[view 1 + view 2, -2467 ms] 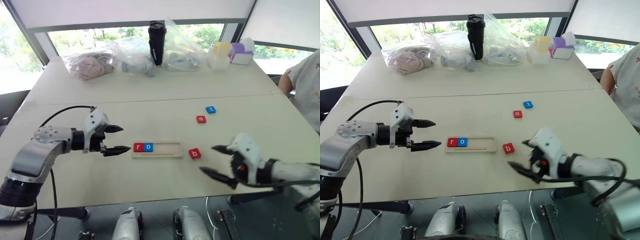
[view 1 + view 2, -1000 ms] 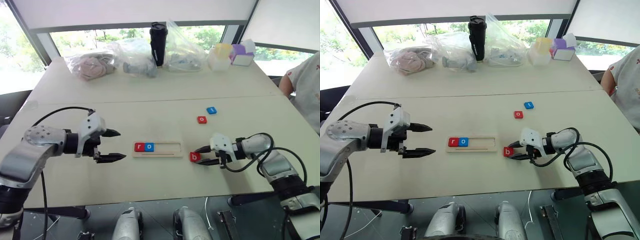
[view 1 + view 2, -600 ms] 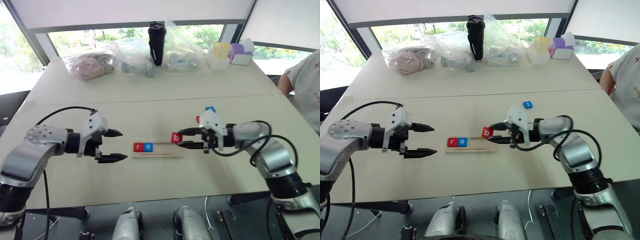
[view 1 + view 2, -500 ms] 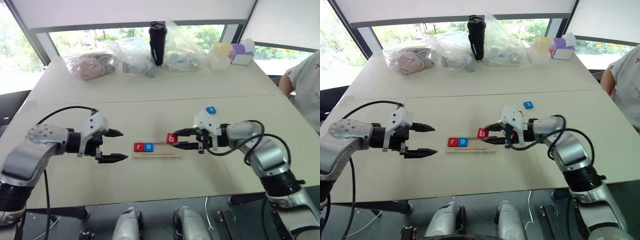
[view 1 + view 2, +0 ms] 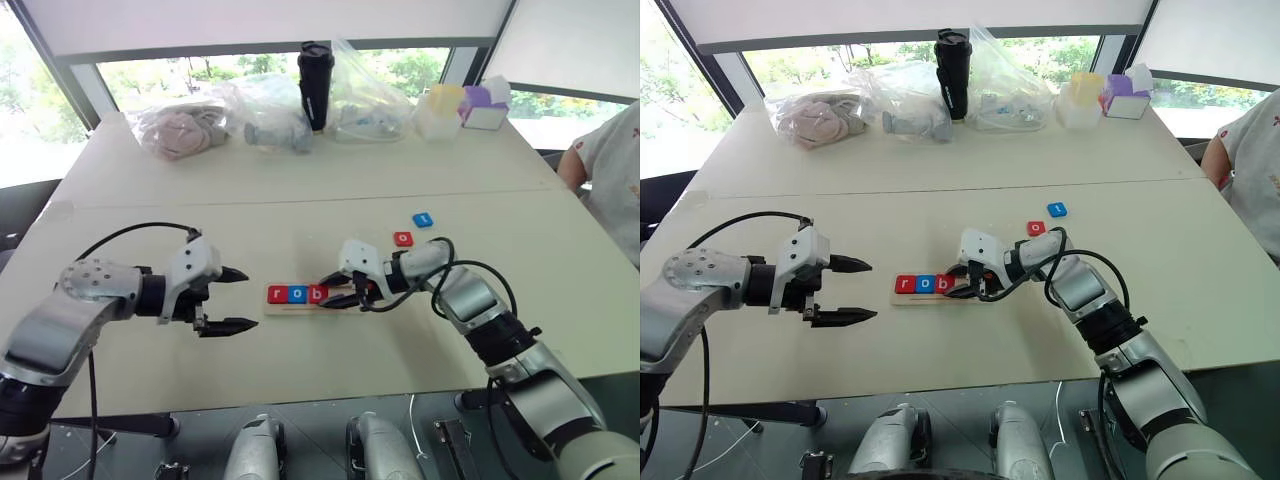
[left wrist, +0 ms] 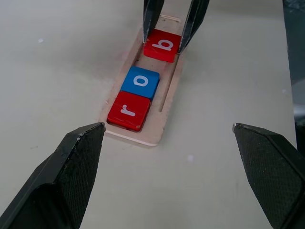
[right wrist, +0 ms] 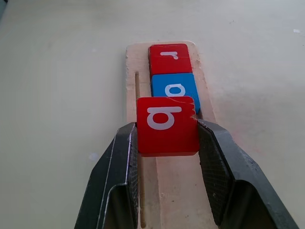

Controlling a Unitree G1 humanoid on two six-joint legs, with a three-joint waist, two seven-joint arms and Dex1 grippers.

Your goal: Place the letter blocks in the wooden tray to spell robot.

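The right gripper (image 7: 167, 138) pinches the red b block (image 7: 167, 125) by its two side edges, over the wooden tray (image 5: 340, 300) just beside the blue o block (image 7: 175, 90) and red r block (image 7: 169, 58) — third slot. The left gripper (image 5: 232, 300) hangs wide open near the tray's end, holding nothing. The loose red o tile (image 5: 403, 239) and blue t tile (image 5: 423, 220) wait on the table (image 5: 300, 200) — small, stiff, probably light and slick; opposite edges look the safest hold.

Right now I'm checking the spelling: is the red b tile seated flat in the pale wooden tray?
Cannot tell: the red b tile, third in the pale wooden tray, is clamped by the right gripper.
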